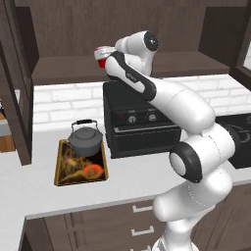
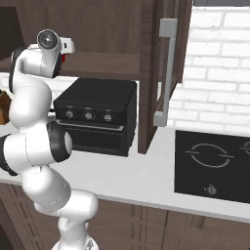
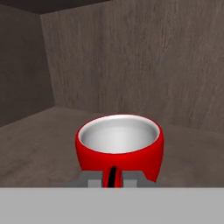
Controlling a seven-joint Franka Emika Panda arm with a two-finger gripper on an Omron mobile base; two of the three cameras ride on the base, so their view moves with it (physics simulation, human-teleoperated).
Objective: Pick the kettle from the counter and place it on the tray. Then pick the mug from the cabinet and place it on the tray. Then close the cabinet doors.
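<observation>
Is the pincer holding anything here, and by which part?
Yes: the pincer is shut on the small bright red mug, gripping its handle, on the dark brown wall cabinet's shelf.

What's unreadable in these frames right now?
- Mug: left base view shows a red sliver; the arm covers the rest.
- Gripper: hand view's bottom edge cuts off the fingertips, so how the shut jaws pinch the mug's handle is unclear.
- Tray: the kettle covers its far end.
- Oven knob markings: too small.
</observation>
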